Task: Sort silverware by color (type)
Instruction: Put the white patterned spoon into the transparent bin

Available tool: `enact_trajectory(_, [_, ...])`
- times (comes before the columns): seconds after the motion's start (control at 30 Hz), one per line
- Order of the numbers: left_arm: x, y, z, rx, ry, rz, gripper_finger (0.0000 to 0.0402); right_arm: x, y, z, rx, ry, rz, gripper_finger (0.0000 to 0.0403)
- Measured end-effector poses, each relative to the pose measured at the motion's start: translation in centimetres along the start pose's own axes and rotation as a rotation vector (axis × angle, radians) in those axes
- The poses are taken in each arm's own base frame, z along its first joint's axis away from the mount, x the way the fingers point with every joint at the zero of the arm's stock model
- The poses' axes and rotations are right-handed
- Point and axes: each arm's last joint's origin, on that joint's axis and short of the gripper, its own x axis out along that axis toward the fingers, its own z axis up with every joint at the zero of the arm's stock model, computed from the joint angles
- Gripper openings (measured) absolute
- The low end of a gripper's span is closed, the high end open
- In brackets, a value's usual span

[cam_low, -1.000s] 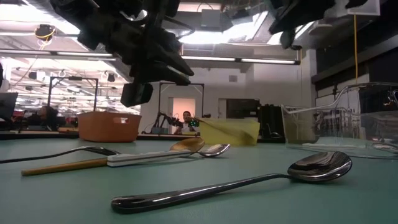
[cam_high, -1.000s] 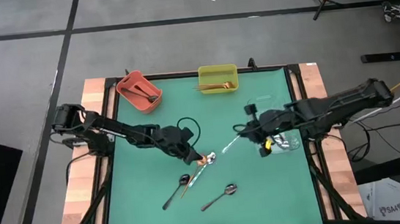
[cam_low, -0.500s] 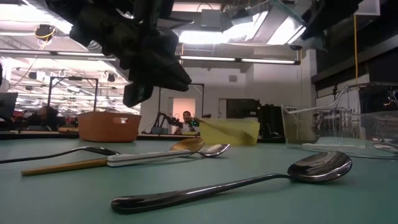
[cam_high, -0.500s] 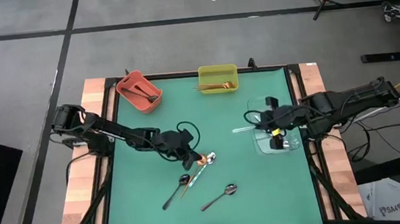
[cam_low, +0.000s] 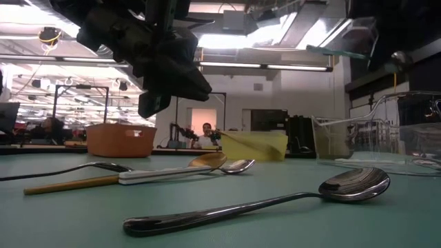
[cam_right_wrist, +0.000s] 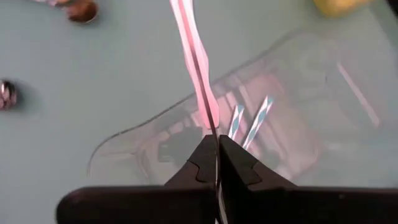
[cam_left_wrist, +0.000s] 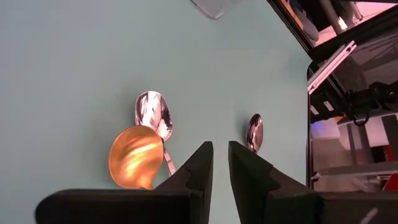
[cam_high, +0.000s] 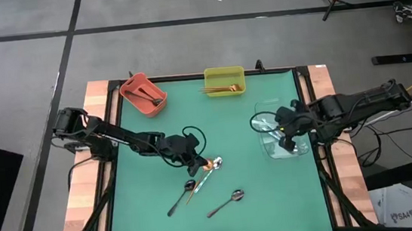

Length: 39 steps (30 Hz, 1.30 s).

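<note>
My left gripper (cam_high: 197, 162) (cam_left_wrist: 217, 152) hovers above the table's middle with a narrow gap between its fingers, touching nothing. Just beside it a gold spoon (cam_left_wrist: 135, 157) and a silver spoon (cam_left_wrist: 153, 114) lie crossed flat on the green mat. Two dark spoons (cam_high: 181, 197) (cam_high: 226, 202) lie nearer the near edge. My right gripper (cam_high: 283, 127) (cam_right_wrist: 217, 146) is over the clear bin (cam_high: 283, 144) at the table's right, shut on an iridescent silver spoon (cam_right_wrist: 196, 68). More silver spoons (cam_right_wrist: 249, 121) lie in that bin. My right gripper pinches the iridescent spoon between its two fingers at one end (cam_right_wrist: 213, 132); which end, I cannot tell. The spoon runs on along the fingers and out past their tips toward the table's left. It is lifted clear, above the clear bin.
An orange bin (cam_high: 143, 93) with dark spoons and a yellow bin (cam_high: 225, 80) with gold spoons stand along the far edge. Bare green mat (cam_high: 250, 179) lies between the loose spoons and the clear bin. People and equipment show in the room behind the table.
My right gripper has carried the iridescent spoon from near the table's middle toward the right edge, ending over the clear bin, the spoon staying lifted in its shut fingers.
</note>
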Motion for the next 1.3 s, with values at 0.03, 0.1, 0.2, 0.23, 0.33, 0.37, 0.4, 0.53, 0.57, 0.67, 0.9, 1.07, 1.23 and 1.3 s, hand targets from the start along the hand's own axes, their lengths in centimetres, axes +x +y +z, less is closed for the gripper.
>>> enact_trajectory(0.03, [0.0, 0.0, 0.0, 0.0, 0.0, 0.0, 0.0045, 0.1, 0.0, -0.1, 0.037, 0.008, -0.005, 0.0001])
enact_trajectory(0.1, [0.0, 0.0, 0.0, 0.0, 0.0, -0.001, 0.0045, 0.2, -0.2, -0.4, 0.107, 0.029, -0.021, 0.0001])
enact_trajectory(0.2, [0.0, 0.0, 0.0, 0.0, 0.0, -0.001, 0.0045, 0.6, -0.2, -0.6, 0.199, 0.041, -0.033, 0.0001])
enact_trajectory(0.23, [0.0, 0.0, 0.0, 0.0, 0.0, -0.001, 0.0045, 0.8, -0.2, -0.8, 0.223, 0.046, -0.039, 0.0001])
enact_trajectory(0.33, [0.0, 0.0, 0.0, 0.0, 0.0, -0.001, 0.0045, 1.5, -0.3, -1.2, 0.287, 0.066, -0.058, 0.0001])
enact_trajectory(0.37, [0.0, 0.0, 0.0, 0.0, 0.0, -0.001, 0.0045, 1.8, -0.3, -1.4, 0.308, 0.073, -0.066, 0.0001])
enact_trajectory(0.4, [0.0, 0.0, 0.0, 0.0, 0.0, -0.001, 0.0045, 2.0, -0.4, -1.6, 0.329, 0.08, -0.074, 0.0001])
enact_trajectory(0.53, [0.0, 0.0, 0.0, 0.0, 0.0, -0.001, 0.0045, 3.1, -0.5, -2.4, 0.419, 0.108, -0.11, 0.0001])
enact_trajectory(0.57, [0.0, 0.0, 0.0, 0.0, 0.0, -0.001, 0.0045, 3.3, -0.6, -2.6, 0.44, 0.114, -0.118, 0.0001])
enact_trajectory(0.67, [0.0, 0.0, 0.0, 0.0, 0.001, 0.0, 0.0045, 3.9, -0.7, -3.1, 0.491, 0.128, -0.142, 0.0001])
enact_trajectory(0.9, [0.0, 0.0, 0.0, 0.0, 0.001, 0.0, 0.0045, 5.4, -0.9, -4.2, 0.584, 0.15, -0.186, 0.0001])
enact_trajectory(1.07, [0.0, 0.0, 0.0, 0.0, 0.001, 0.0, 0.0045, 6.6, -0.9, -4.8, 0.6, 0.136, -0.182, 0.0001])
enact_trajectory(1.23, [0.0, 0.0, 0.0, 0.0, 0.001, 0.0, 0.0045, 8.1, -0.7, -5.3, 0.615, 0.106, -0.145, 0.0001])
enact_trajectory(1.3, [0.0, 0.0, 0.0, 0.0, 0.001, 0.0, 0.0045, 8.5, -0.7, -5.5, 0.618, 0.101, -0.138, 0.0001])
